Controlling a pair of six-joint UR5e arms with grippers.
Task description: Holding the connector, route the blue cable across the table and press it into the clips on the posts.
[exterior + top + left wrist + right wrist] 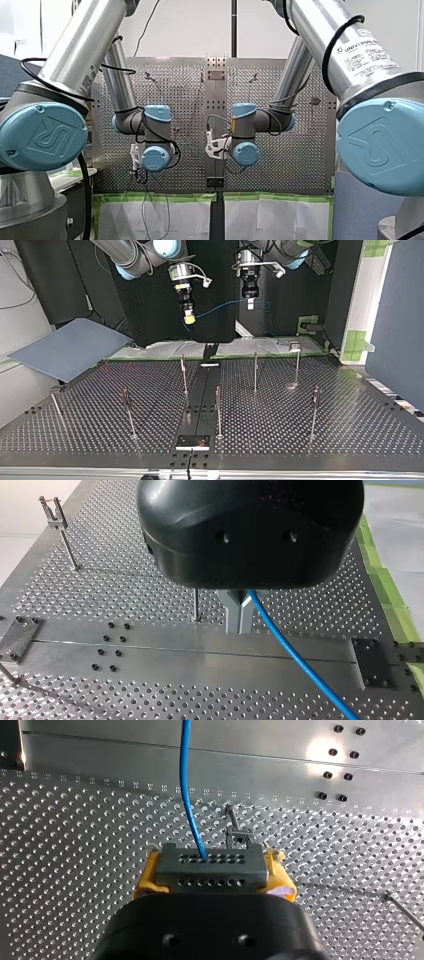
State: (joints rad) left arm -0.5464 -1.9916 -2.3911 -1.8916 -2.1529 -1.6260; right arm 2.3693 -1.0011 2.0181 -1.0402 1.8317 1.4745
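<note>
Blue cable (185, 770): strung in the air between both hands, not yet in any clip.
Connector (210, 865): clamped between my right hand's (189, 317) yellow pads.
Left hand (239, 611): looks pinched on the cable, though its body hides most of it.
Posts (255, 371): well below, on the worktop (350, 425); I'd keep the span taut and lower it straight into the clips.

This is looking like a robotics lab: two silver industrial arms with pale blue joint caps (42, 135) are reaching over a perforated grey metal table (350, 425). Thin upright metal posts (255, 372) are standing on it, and green masking tape (160, 197) is edging white sheeting (125, 220) beyond.
</note>
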